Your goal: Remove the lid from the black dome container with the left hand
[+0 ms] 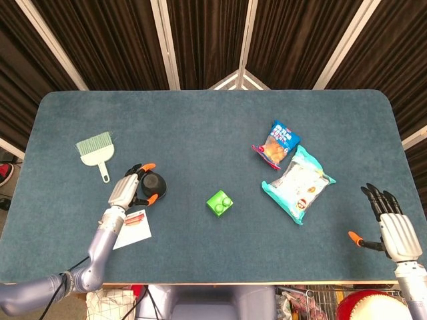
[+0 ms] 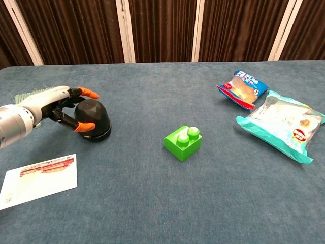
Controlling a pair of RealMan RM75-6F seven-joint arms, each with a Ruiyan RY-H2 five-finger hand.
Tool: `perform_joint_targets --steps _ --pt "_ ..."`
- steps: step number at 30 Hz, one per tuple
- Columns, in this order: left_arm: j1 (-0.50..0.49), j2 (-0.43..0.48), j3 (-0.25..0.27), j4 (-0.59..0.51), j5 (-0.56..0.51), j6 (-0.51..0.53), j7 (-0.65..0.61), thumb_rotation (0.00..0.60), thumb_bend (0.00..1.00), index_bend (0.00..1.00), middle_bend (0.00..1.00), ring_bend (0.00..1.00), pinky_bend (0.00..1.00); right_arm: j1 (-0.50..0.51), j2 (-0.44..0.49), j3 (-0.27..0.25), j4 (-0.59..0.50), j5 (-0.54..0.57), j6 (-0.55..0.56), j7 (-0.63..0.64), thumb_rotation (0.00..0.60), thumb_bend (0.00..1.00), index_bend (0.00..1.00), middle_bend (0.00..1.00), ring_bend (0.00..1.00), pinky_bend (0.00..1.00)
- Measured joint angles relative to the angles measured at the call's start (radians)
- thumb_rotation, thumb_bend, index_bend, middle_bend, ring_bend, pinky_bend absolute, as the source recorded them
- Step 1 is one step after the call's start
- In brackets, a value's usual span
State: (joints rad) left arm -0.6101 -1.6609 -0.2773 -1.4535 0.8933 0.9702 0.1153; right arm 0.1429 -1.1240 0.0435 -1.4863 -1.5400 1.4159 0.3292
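Observation:
The black dome container point(image 1: 156, 184) point(image 2: 93, 119) is held tilted just above the blue table at the left, its faceted lid sitting on its base. My left hand point(image 1: 131, 189) point(image 2: 57, 104) grips the dome from its left side, one orange fingertip over the top and one against the front. My right hand point(image 1: 393, 224) hangs at the table's right front edge, fingers spread and holding nothing; the chest view does not show it.
A small green brush point(image 1: 95, 148) point(image 2: 26, 95) lies behind the left hand and a white card point(image 1: 132, 227) point(image 2: 38, 179) in front of it. Mid-table sits a green brick point(image 1: 219, 203) point(image 2: 184, 142). Two snack bags point(image 1: 277, 143) point(image 1: 298, 185) lie at the right.

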Motion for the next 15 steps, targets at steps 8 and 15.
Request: perform_joint_targets --steps 8,15 --pt "-0.026 0.057 0.001 -0.095 -0.139 -0.004 0.123 0.6 0.52 0.15 0.23 0.0 0.0 0.004 0.011 -0.001 -0.021 -0.002 -0.007 -0.015 0.6 0.21 0.0 0.01 0.11 0.01" --pt "-0.022 0.054 0.003 -0.087 -0.11 -0.004 0.077 0.6 0.54 0.18 0.3 0.0 0.0 0.007 0.012 0.002 -0.031 0.005 -0.013 -0.028 0.6 0.21 0.0 0.01 0.11 0.01"
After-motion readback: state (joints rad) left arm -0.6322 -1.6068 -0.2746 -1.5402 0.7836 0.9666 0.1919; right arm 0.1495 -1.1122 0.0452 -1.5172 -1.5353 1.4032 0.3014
